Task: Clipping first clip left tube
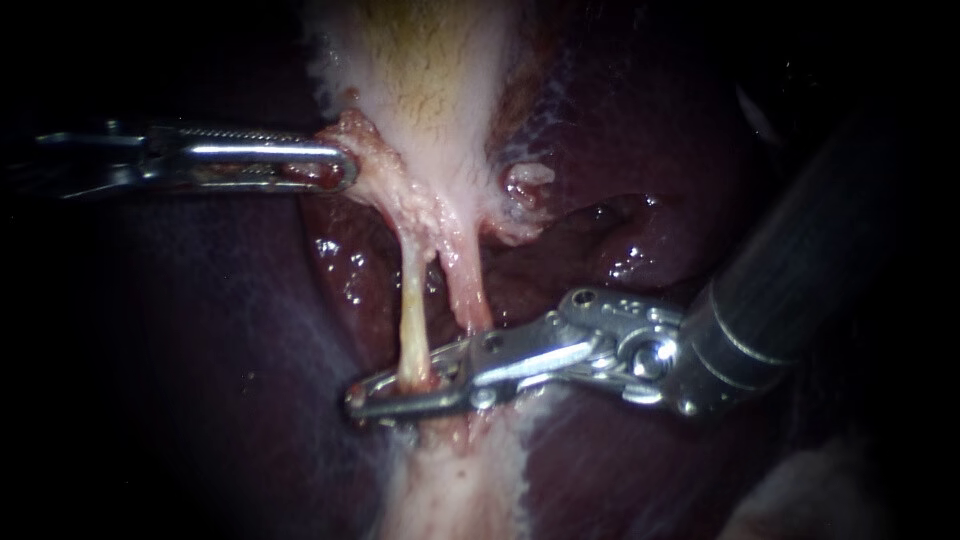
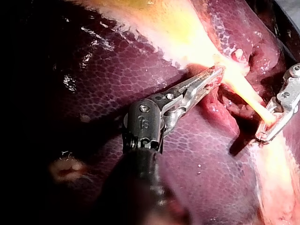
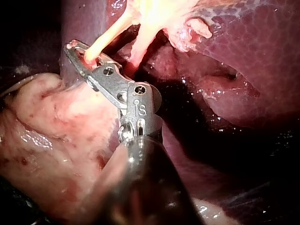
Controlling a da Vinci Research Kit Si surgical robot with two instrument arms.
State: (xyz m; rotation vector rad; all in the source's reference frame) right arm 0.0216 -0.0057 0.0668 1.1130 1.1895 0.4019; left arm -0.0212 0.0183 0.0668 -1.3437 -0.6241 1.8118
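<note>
Left tube gripped by right pincer; left pincer grips gallbladder.

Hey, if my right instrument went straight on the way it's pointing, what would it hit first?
The left tube, which the right instrument's tip already reaches. Beyond it, probably the liver, though depth is unclear.

We count instruments: two, our left instrument and our right instrument; tubes: two, the left tube and the right tube; liver: one; gallbladder: one
</note>
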